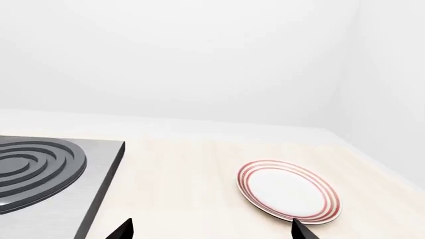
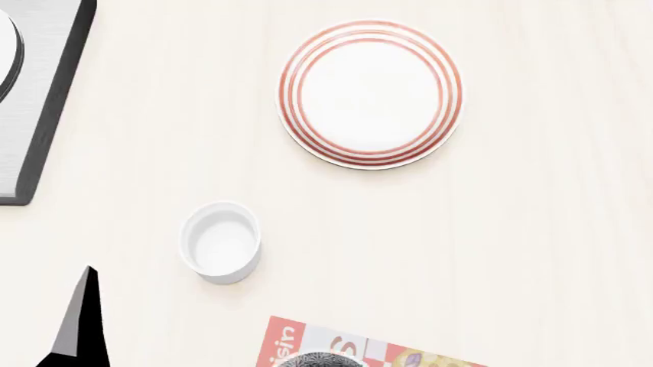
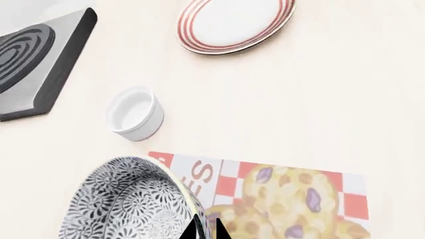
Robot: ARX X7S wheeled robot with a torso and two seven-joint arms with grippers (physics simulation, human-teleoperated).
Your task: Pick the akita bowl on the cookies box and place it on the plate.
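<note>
White cup (image 2: 220, 241), stove burner (image 1: 37, 169), pale counter (image 2: 531, 229)

A simulated kitchen: a pale wood counter (image 2: 531, 245) carries a coil-burner stove (image 1: 40, 174), a red-ringed plate (image 2: 371, 93) and a cookies box (image 3: 285, 194).

1. I see the akita bowl (image 3: 126, 201) in the right wrist view: a round, deep bowl with a fine grey-and-white pattern inside. It looks tilted, its patterned wall facing the camera, over one end of the cookies box (image 3: 292, 194). In the head view only a sliver of its rim (image 2: 318, 359) shows at the bottom edge.
2. The cookies box lies flat on the pale counter, red-and-white checked with a cookie picture and part of its lettering visible.
3. The plate (image 2: 369, 93) is round, shallow and white with thin red rings around its rim. It sits flat and empty, well apart from the box.
</note>
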